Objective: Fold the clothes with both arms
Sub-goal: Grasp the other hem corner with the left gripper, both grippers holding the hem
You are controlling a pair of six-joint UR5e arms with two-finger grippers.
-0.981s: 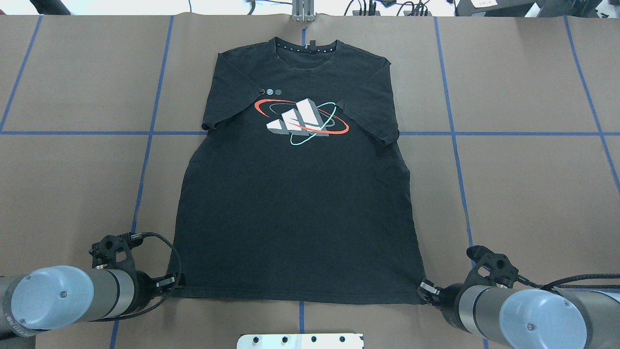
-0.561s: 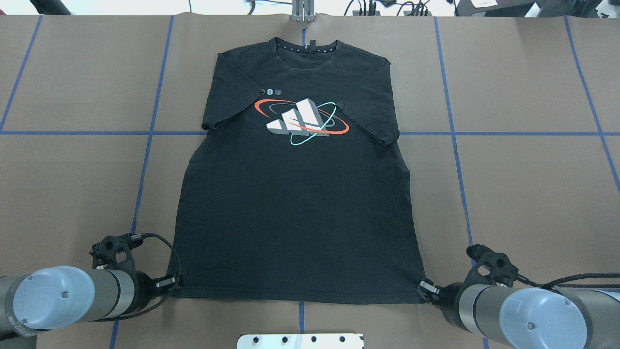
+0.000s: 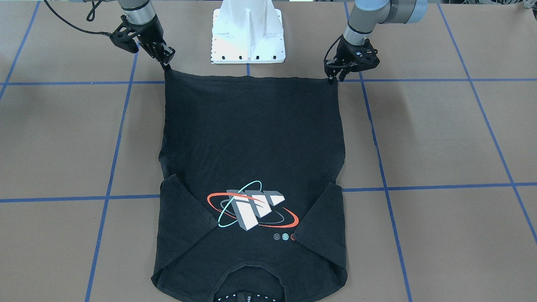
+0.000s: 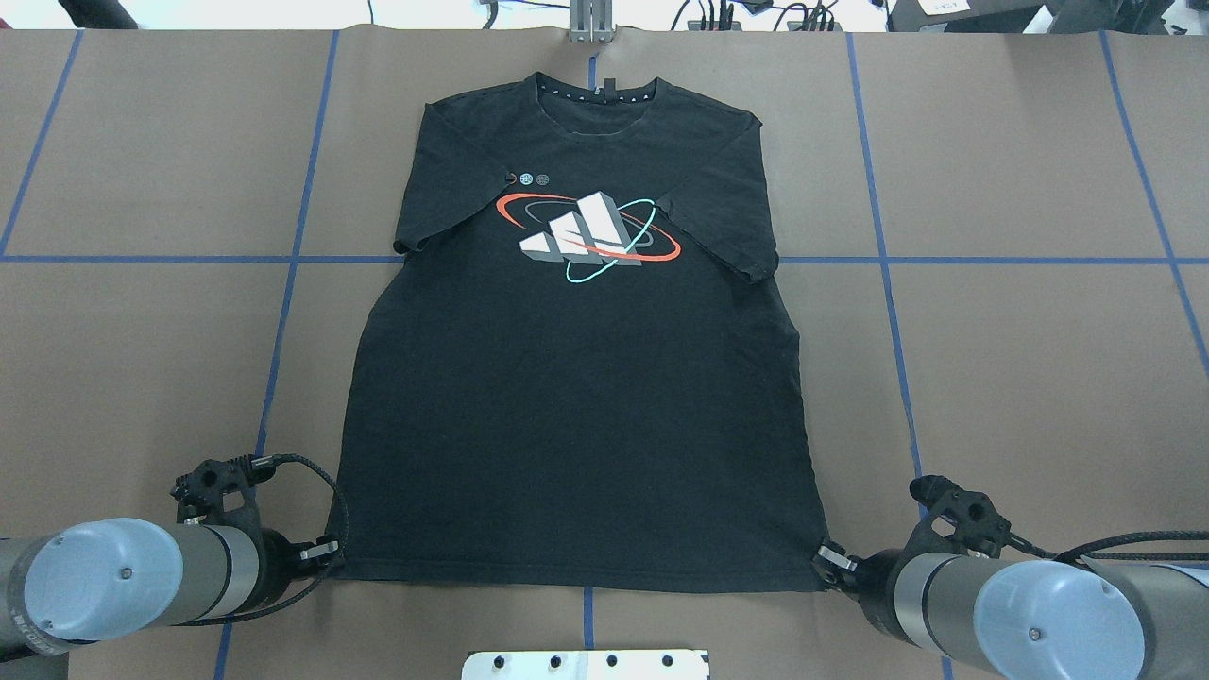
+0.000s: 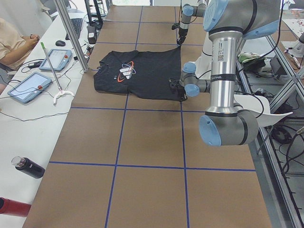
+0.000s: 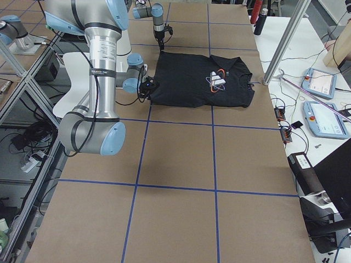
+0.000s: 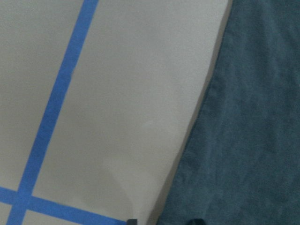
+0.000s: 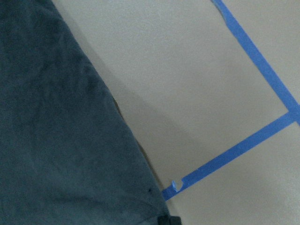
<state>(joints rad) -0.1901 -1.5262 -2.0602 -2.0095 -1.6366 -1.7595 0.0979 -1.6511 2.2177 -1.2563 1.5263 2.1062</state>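
Grasping of the hem corners is the step judged to be in hand, ahead of the first lengthwise fold. The black T-shirt is spread flat and face up on the table, its collar at the far edge from the robot and its hem nearest the white pedestal base. Both short sleeves are laid inward over the chest, their edges just beside the printed graphic.

The left fingers are set at one hem corner and the right fingers at the other. In the front-facing view the corner at the right fingers is drawn into a small point at the fingertips and the hem runs nearly straight to the other corner, so the right pair is judged to be clamped on the cloth while the left is still closing — though the pinch itself is too small to be seen plainly. Only the shirt's side edge and blue tape are shown by the wrist cameras.

Little of the task is taken to be finished: the sleeves are in, the body is unfolded. For the next move, both corners would need to be lifted together and carried evenly toward the collar, with the hem kept taut. Uneven height or speed could skew the fold — and a weak pinch could let a corner slip.
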